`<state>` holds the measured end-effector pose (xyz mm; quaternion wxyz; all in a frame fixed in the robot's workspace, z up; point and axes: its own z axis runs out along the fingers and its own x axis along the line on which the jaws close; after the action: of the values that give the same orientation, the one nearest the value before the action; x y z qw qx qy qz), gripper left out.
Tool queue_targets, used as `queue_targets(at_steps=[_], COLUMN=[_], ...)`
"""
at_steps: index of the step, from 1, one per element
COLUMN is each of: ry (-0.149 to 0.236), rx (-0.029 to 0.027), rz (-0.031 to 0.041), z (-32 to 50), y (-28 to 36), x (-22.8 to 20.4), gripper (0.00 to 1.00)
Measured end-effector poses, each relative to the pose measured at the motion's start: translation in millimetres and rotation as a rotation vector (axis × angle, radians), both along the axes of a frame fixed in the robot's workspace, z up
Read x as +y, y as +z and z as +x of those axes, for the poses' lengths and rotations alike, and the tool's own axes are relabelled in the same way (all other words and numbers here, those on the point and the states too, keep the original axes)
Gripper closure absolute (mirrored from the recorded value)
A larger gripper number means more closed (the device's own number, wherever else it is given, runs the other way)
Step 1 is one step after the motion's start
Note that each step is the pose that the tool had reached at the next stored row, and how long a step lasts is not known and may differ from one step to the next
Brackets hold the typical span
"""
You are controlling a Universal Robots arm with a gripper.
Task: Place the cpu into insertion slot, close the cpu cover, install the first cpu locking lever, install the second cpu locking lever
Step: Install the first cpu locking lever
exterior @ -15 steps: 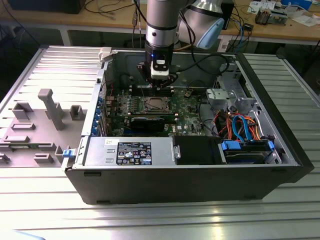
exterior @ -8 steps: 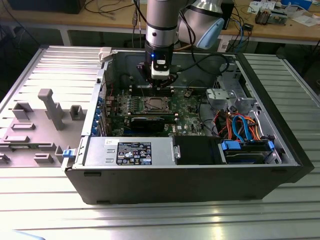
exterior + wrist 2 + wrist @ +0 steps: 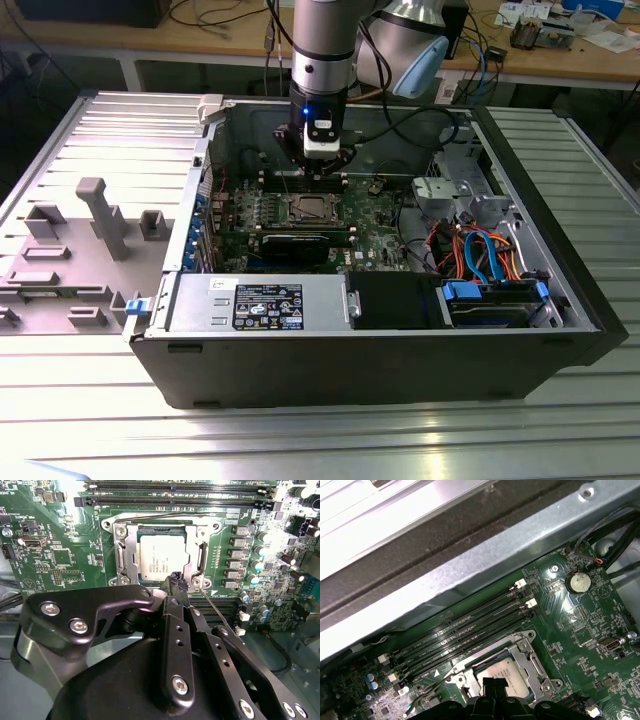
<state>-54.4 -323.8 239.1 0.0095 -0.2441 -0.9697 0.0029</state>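
One open computer case [image 3: 380,350] takes up most of the exterior view, lying on a ribbed metal counter [image 3: 300,440], with a grey moulded fixture plate [image 3: 60,270] at the exterior view's left. From the upper middle of that frame the arm [image 3: 322,50] reaches down into the case, and its tool [image 3: 318,165] hangs just above the green motherboard [image 3: 380,240], close to the case's far wall. We see free room over the board on either side of the tool. Orange and blue cables [image 3: 480,250] crowd the case at the exterior view's right. On the power supply box along the near wall sits a printed label [image 3: 268,305], too small for us to read.

Both wrist views bring the socket close. In the second wrist view the cpu [image 3: 160,557] lies seated in the insertion slot [image 3: 205,527], its silvery face up with faint print on it, and the cpu cover [image 3: 121,555] lies flat around it. The tool [image 3: 175,580] is clenched, with nothing visible between its tips, and sits at a corner of the socket frame. A thin wire lever [image 3: 220,615] slants away from that corner, and a second wire lever [image 3: 150,519] lies along the socket edge beside the long black memory slots [image 3: 175,501].

In the first wrist view we see the case's grey wall edge beyond the memory slots and a round coin cell [image 3: 578,582] on the board.
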Motion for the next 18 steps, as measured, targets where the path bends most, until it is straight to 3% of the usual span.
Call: queue_targets(at_steps=[18], ry=[0.036], rx=[0.0000], rz=[0.0036], z=[0.0], y=[0.0], x=[0.0], gripper=[0.89])
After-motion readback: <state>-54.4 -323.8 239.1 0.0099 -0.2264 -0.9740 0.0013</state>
